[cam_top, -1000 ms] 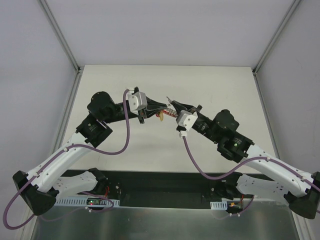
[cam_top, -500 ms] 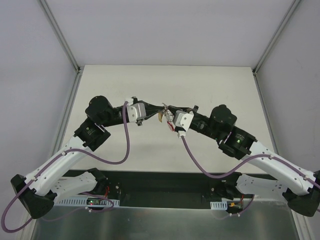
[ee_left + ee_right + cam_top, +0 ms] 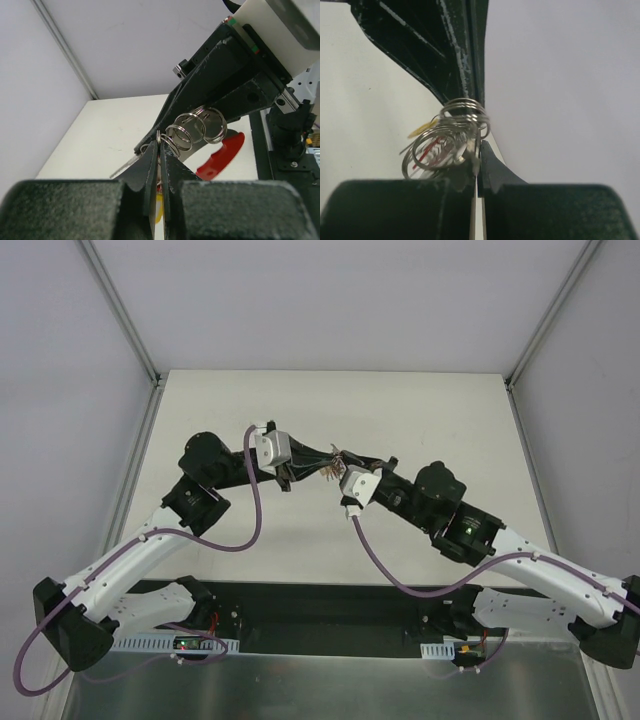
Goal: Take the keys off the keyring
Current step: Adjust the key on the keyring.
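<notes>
Both grippers meet above the middle of the table. The keyring (image 3: 328, 466) hangs between them as a small bunch of linked metal rings (image 3: 195, 129) with a red plastic piece (image 3: 221, 155). My left gripper (image 3: 161, 146) is shut on one ring of the bunch, seen from above at the left gripper (image 3: 316, 462). My right gripper (image 3: 479, 151) is shut on another ring (image 3: 462, 112), seen from above at the right gripper (image 3: 340, 462). A thin silvery blade of the keys (image 3: 125, 167) sticks out to the left below the rings. A yellow tag (image 3: 422, 129) dangles beside them.
The pale table (image 3: 330, 410) lies below the held bunch, with grey walls on three sides. Metal rails (image 3: 120, 310) run along the table's side edges. Purple cables (image 3: 250, 510) loop from both wrists near the arm bases.
Both wrists shifted and twisted while holding the bunch. The right wrist ended a little further left, and the left wrist dipped and came back. Both grips stayed shut.
</notes>
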Robot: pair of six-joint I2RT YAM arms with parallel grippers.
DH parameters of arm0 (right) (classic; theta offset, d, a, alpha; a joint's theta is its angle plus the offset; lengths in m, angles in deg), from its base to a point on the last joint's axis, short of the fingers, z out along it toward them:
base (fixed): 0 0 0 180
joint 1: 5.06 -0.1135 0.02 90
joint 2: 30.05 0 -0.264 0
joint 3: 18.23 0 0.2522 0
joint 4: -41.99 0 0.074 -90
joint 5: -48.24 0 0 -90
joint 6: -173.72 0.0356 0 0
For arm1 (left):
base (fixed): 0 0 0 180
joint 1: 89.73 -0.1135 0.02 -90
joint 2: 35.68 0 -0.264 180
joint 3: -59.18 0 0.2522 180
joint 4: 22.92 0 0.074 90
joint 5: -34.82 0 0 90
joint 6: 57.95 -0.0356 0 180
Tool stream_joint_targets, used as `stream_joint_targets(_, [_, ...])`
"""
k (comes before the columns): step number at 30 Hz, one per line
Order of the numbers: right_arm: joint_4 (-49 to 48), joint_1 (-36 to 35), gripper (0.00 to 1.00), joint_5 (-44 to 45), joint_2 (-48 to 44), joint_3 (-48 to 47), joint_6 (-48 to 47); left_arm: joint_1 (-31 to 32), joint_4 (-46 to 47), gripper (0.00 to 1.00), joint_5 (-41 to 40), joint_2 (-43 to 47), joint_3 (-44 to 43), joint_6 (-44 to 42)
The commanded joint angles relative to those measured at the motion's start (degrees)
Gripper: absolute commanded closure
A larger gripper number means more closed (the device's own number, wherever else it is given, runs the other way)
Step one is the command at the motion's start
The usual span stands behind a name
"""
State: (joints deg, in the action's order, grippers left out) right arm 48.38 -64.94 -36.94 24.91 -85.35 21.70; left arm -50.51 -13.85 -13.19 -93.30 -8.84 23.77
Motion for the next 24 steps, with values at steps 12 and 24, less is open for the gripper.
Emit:
stream_joint_targets(12, [-4.5, -0.2, 0.99, 1.1, -4.1, -1.1, 3.6, -4.6, 35.4, 1.00, 7.8, -5.7, 3.5, 32.9])
stream_joint_targets(24, [-3.2, -0.1, 0.99, 0.7, -5.9, -2.4, 4.4, -7.8, 62.3, 1.00, 11.3, -15.1, 4.4, 60.3])
